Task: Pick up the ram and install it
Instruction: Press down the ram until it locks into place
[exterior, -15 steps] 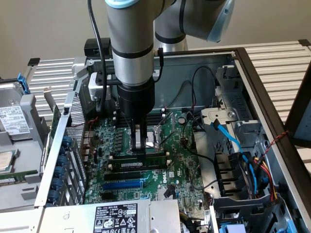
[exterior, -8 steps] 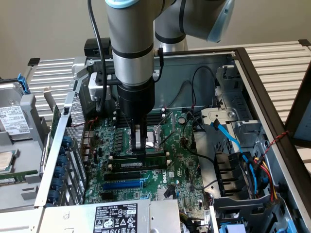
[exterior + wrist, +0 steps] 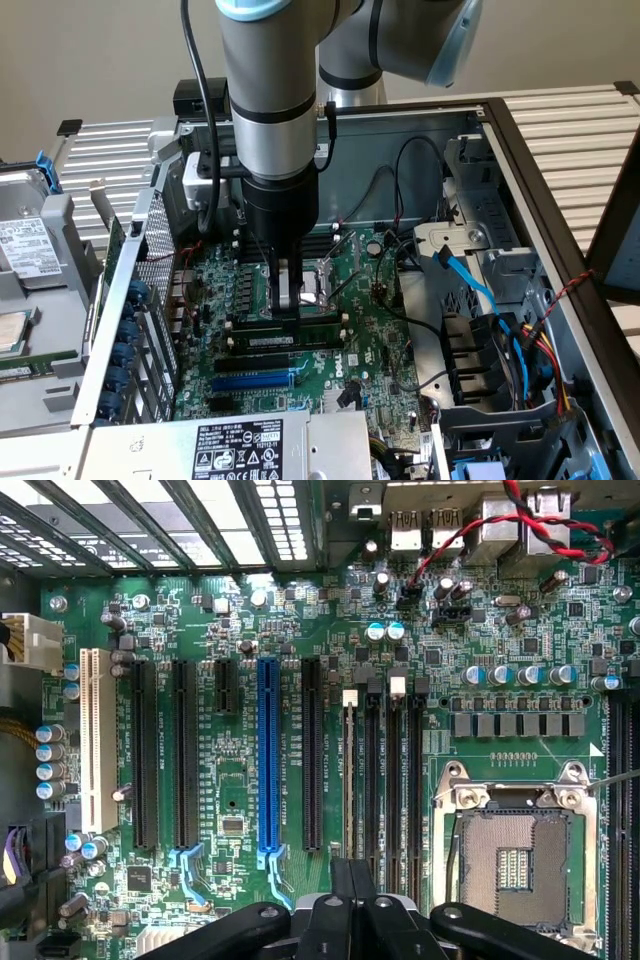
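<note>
The open computer case point(image 3: 520, 150) holds a green motherboard point(image 3: 375, 330). At the exterior view's centre, the closed pincer point(image 3: 288, 305) presses on the ram point(image 3: 262, 342), which lies in a black slot above the blue slot point(image 3: 252, 380).

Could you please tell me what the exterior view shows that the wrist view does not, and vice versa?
Exterior view extras: the grey robot arm, a light-blue flat cable and the white-labelled metal power supply. Wrist view extras: a long white plastic slot. Shared: the green motherboard, long blue slot, silver processor socket and the shut black gripper.
</note>
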Motion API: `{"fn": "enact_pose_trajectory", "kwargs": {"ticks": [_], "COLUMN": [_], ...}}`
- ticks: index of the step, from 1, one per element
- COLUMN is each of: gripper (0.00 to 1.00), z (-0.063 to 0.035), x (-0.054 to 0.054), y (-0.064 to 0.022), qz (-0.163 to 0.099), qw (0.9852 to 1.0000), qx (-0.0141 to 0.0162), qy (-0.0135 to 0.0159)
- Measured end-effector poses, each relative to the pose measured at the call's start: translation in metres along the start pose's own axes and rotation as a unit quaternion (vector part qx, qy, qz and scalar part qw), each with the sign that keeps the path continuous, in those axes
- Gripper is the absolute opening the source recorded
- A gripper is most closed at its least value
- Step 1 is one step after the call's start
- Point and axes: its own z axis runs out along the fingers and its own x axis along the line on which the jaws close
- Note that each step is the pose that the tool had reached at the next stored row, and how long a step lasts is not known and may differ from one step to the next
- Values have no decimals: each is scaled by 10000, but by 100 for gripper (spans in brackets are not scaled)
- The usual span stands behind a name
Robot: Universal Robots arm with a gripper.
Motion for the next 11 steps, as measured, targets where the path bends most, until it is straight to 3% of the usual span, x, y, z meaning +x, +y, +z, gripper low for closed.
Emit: {"fn": "enact_pose_trajectory", "kwargs": {"ticks": [11], "gripper": [10], "z": [-12], "x": [-2], "y": [-1], "qz": [1], "qw": [10000], "qx": [2], "qy": [-4]}}
